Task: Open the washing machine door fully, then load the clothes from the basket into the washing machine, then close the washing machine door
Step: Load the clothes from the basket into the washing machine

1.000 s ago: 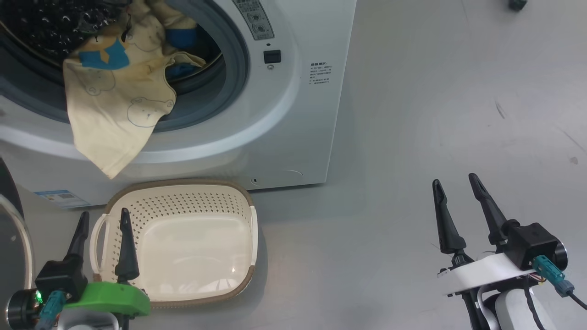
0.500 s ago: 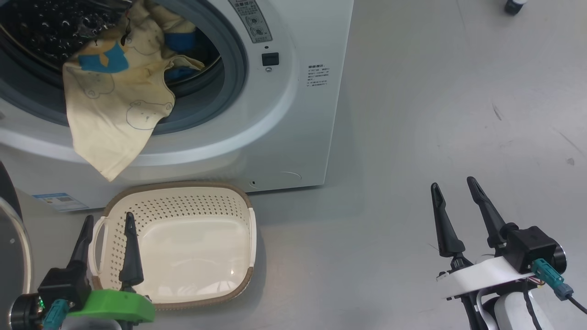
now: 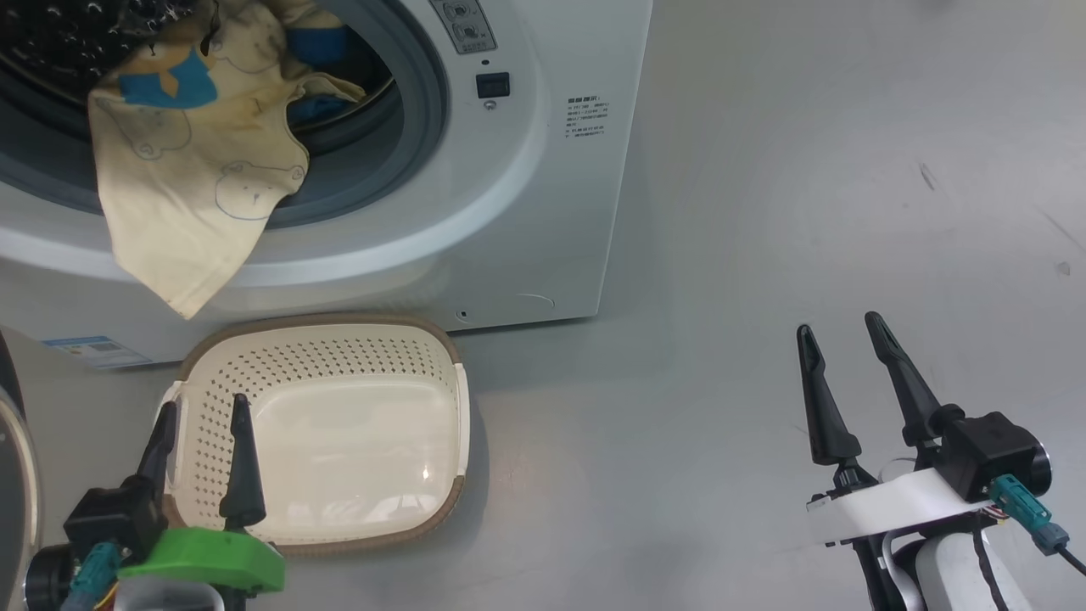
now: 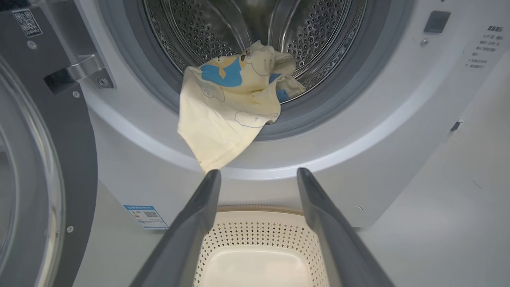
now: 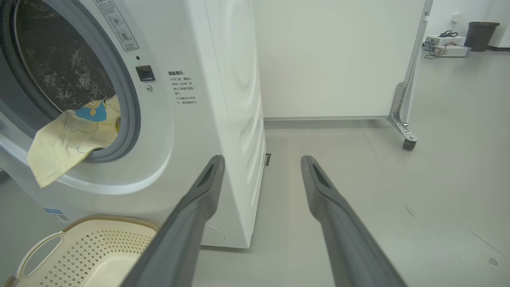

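1. Since the washing machine door (image 4: 79,167) stood swung wide at nine o'clock of the left wrist view, turned well away from the porthole, the opening step looked finished.
2. The clothes (image 3: 187,187) lay at eleven o'clock of the head view, only partly loaded. The blue-collared upper part rested inside the steel drum (image 4: 318,32). The cream lower half draped out over the grey gasket (image 4: 342,91) and down the white front of the washing machine (image 3: 543,212).
3. The basket (image 3: 314,365) sat on the floor (image 3: 764,212) at seven o'clock of the head view, just beside the machine's base. No garment was in it, and the hanging corner of cloth ended above its far rim, apart from it.
4. The left gripper (image 3: 204,407) hovered at eight o'clock over the basket's near left corner, its two fingers spread with nothing between them. In its own wrist view it pointed toward the dangling cloth at twelve o'clock.
5. The right gripper (image 3: 838,327) hung at four o'clock over bare floor, well apart from the machine. Its fingers were likewise spread and held nothing.
6. By my judgement the loading was roughly half done: the basket was emptied, but the cloth across the gasket needed tucking fully into the drum.
7. Closing the door had not begun, and I would expect the door to pinch the fabric if it were shut with the garment lying as it did.
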Tool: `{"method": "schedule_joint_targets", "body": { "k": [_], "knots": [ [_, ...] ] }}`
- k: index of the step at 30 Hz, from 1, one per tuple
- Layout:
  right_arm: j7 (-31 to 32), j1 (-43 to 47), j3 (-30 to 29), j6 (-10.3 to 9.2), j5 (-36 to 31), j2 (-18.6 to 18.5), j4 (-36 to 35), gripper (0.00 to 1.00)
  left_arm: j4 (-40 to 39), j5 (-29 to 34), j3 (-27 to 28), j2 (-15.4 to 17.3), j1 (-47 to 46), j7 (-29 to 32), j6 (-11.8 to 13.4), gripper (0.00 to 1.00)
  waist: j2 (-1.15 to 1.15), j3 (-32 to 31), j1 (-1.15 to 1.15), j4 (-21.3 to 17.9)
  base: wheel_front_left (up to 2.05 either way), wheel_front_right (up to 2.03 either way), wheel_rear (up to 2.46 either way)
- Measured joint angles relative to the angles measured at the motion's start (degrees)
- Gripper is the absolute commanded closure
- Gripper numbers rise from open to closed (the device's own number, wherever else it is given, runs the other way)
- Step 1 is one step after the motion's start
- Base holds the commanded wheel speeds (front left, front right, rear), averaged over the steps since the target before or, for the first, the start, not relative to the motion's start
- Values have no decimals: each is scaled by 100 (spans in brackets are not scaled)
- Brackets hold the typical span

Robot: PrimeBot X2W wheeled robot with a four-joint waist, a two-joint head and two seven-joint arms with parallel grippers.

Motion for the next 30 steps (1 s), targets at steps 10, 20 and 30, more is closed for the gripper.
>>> {"method": "schedule_joint_targets", "body": {
  "k": [10,20,30],
  "knots": [
    [0,-296,86,33,-25,0,-234,0,346,-283,204,189,-766,490,-2,0,0,483,0,-67,0,0,0],
    [0,-686,110,33,-23,4,-391,0,868,-504,575,598,-1827,1038,-4,0,0,1175,0,-275,0,0,0],
    [0,-908,156,35,-13,12,-444,0,1445,-669,918,1068,-2453,1529,48,0,0,1657,0,-541,0,0,0]
  ]
}}
